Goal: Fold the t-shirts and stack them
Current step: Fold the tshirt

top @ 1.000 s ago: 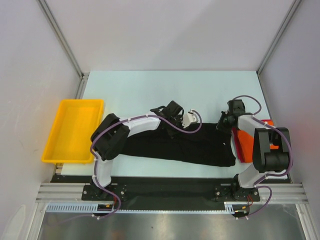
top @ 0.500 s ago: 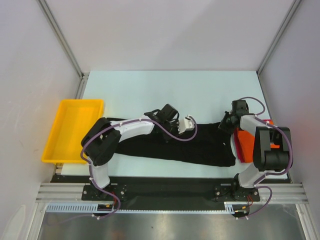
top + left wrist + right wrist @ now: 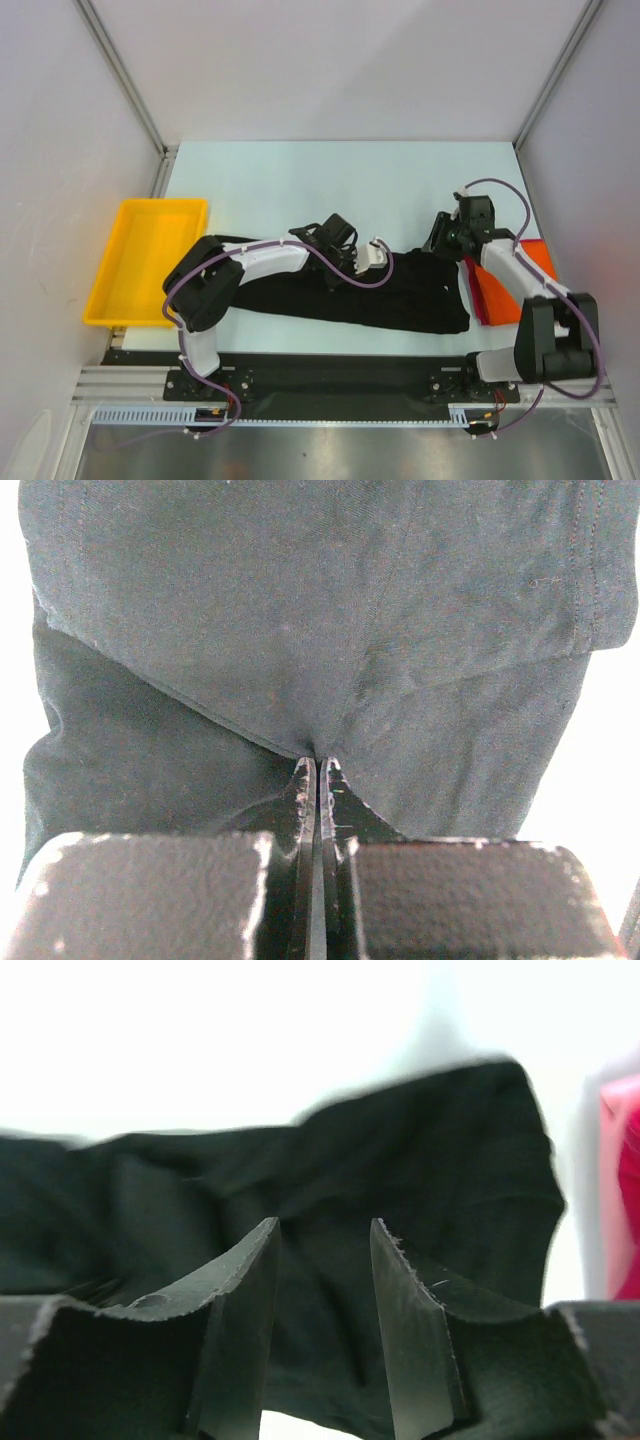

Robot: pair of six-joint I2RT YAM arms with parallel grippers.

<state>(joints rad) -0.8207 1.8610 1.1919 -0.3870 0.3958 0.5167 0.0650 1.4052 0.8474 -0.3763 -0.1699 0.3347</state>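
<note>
Pale desk boxed in by white walls, black t-shirt stretched in a long band across the lower middle, orange-red shirts just beside it at right. Left end effector pressed together, pinching a ridge of black cloth. Right end effector spread, nothing between, over the band's right part. Soft, limp, light stuff, likely to sag and drag; best taken at hems or corners

Left arm stretched rightward, left gripper pinched closed, right arm extended forward, right gripper jaws parted.
</note>
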